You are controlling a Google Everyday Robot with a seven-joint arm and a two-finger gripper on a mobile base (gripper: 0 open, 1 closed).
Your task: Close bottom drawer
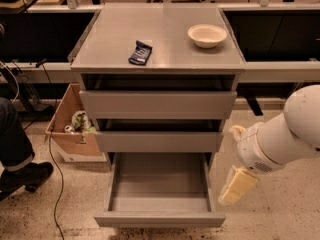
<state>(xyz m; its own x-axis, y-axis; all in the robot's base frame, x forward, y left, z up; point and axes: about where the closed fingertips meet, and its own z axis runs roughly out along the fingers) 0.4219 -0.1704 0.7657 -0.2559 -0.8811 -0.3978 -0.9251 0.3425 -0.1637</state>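
Observation:
The bottom drawer (160, 219) is a grey metal drawer with a plain flat front. It is pulled far out of the grey cabinet (100, 44) and its inside is empty. The two grey drawers above it stand slightly out. My gripper (237, 186), cream-coloured on a white arm (285, 134), hangs just to the right of the open bottom drawer's right wall, near its front corner. It points down and holds nothing that I can see.
A white bowl (207, 35) and a dark small packet (140, 52) lie on the cabinet top. A cardboard box (67, 134) with rubbish stands to the cabinet's left. A person's leg and shoe (20, 171) and a cable (55, 184) are at the far left.

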